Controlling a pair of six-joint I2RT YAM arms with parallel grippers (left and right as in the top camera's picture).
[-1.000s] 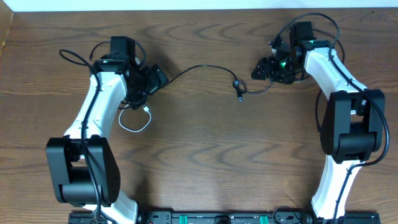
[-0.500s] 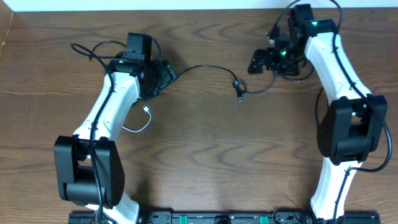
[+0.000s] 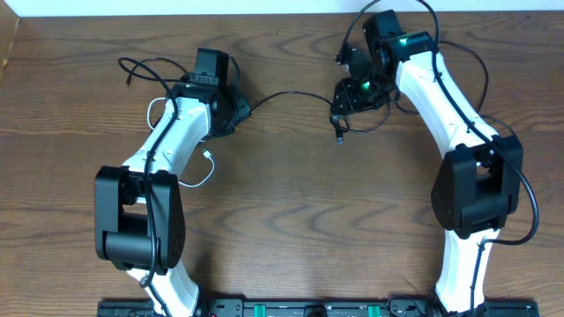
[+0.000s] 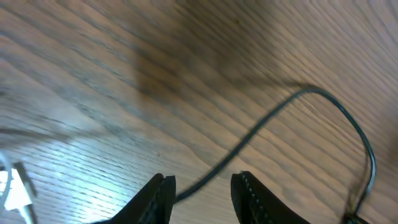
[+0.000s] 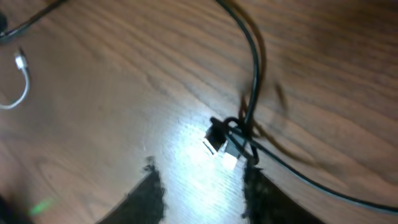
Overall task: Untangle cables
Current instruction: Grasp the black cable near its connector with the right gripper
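A thin black cable (image 3: 291,93) arcs across the table from my left gripper (image 3: 238,109) to a small knot with a plug (image 3: 338,121). In the left wrist view this cable (image 4: 273,118) runs down between the spread fingers of the left gripper (image 4: 202,188), close to the left finger (image 4: 163,190), with a clear gap to the other. My right gripper (image 3: 346,93) hovers over the knot (image 5: 233,140). In the right wrist view the right gripper (image 5: 202,196) is open over bare wood just below the knot. A white cable (image 3: 204,173) loops beside the left arm.
More black cable (image 3: 141,65) lies in loops at the far left, behind the left arm. The white cable's plug (image 4: 13,186) shows at the left edge of the left wrist view. The arms' own thicker wires (image 3: 480,66) curl near the right arm. The table's back edge (image 3: 282,12) is close.
The left arm has moved up and to the right along the black cable. The right arm has swung left until it is over the knot.
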